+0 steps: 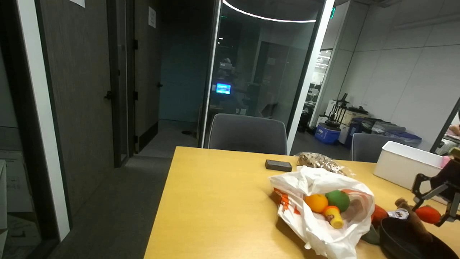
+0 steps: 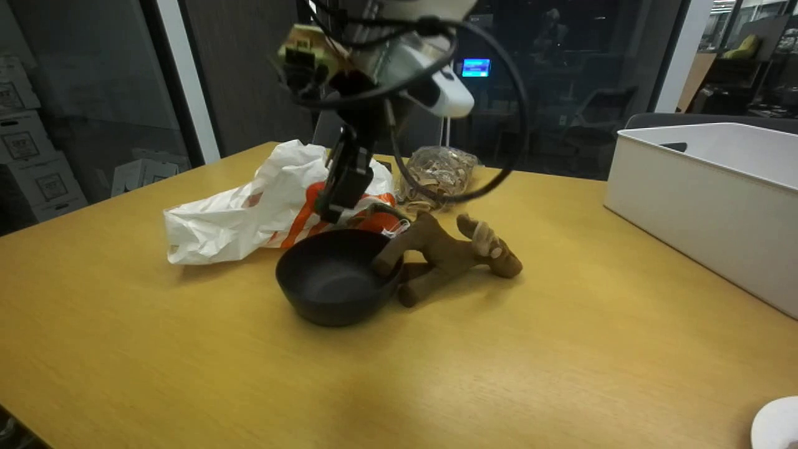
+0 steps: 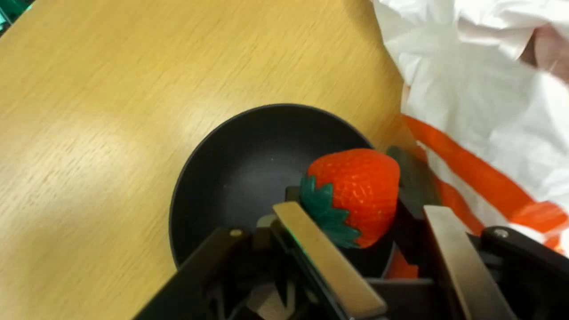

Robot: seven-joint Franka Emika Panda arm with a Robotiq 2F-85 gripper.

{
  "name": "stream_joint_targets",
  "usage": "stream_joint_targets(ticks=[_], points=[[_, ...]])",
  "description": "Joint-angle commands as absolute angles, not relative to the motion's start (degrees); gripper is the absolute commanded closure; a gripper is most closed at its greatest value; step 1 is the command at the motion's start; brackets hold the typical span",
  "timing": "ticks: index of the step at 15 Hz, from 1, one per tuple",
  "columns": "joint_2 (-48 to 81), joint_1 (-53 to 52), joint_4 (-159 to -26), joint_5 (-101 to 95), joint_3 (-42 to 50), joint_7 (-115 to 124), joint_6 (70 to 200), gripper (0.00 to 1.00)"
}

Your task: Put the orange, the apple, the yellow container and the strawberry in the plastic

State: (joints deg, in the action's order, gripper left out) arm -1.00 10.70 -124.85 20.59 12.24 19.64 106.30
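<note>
Holds the strawberry [image 3: 364,191] pinched in the claw [image 1: 427,216], with the black bowl [image 3: 226,164] underneath. Has the orange [image 1: 316,203], the apple [image 1: 338,200] and the yellow container [image 1: 335,219] inside the plastic bag [image 1: 320,179], beside and below the claw. Risks dropping the strawberry into the bowl through a slack fingertip hold, snagging the crumpled rim by crossing too low, or missing through early release.

A brown plush animal [image 2: 444,251] leans against a black bowl [image 2: 336,305], a white bin [image 2: 698,199] apart.
</note>
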Motion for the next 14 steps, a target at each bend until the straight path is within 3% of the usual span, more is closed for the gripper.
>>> stream_joint_targets(ticks=[1, 7, 14], points=[[-7.79, 8.26, -123.23, 18.21, 8.78, 17.66, 102.1, 0.74], [-5.24, 0.65, -118.73, 15.12, -1.07, 18.57, 103.59, 0.74], [6.98, -2.2, -113.6, 11.89, -3.03, 17.68, 106.04, 0.74]])
